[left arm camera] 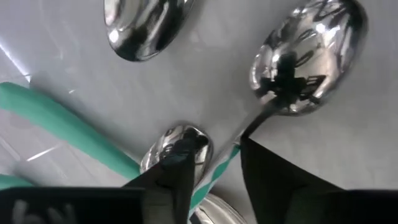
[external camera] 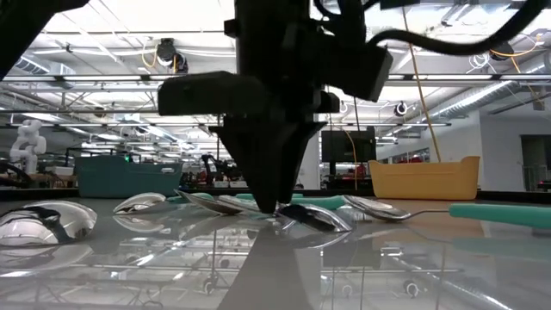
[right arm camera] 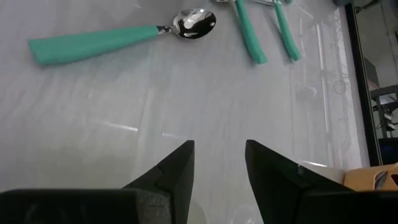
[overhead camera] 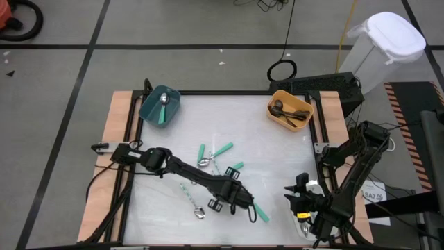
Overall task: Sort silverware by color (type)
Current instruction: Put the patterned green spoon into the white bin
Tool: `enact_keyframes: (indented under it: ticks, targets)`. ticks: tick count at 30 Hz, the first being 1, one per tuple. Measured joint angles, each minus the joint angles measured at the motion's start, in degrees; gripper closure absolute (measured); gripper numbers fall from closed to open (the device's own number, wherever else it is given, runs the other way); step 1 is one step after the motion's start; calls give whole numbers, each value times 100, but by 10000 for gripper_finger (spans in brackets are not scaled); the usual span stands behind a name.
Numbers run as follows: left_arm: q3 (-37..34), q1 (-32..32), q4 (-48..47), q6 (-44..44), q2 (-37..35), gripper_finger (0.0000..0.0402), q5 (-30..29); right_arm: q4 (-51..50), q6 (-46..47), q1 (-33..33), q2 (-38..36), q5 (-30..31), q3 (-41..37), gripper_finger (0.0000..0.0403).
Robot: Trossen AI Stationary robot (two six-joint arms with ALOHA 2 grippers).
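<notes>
Silverware lies scattered at the table's middle: teal-handled pieces, and shiny spoons. My left gripper points down onto this cluster, open. In the left wrist view its fingertips stand either side of a thin teal-and-white striped handle. A small spoon bowl lies at one fingertip and the neck of a large shiny spoon at the other. My right gripper hovers open near the table's right front, with a teal-handled spoon ahead of it.
A teal bin holding a spoon stands at the far left. At the far right an orange bin holds dark utensils. A white lidded bin stands off the table beyond its far right corner.
</notes>
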Motion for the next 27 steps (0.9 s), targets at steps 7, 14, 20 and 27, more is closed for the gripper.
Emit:
enact_keyframes:
  ticks: [7, 14, 20, 27]
  targets:
    - [-7, 0, 17, -18, 11, 337, 161, -13, -62, -7, 2, 13, 2, 266]
    - [167, -33, -155, -187, 24, 366, 254, 21, -103, -7, 2, -1, 2, 266]
    - [321, -147, -200, 187, 24, 311, 240, 141, -103, -7, 2, -4, 2, 266]
    - [300, -178, -65, 708, 59, 242, -91, 138, -209, -25, 2, 2, 2, 266]
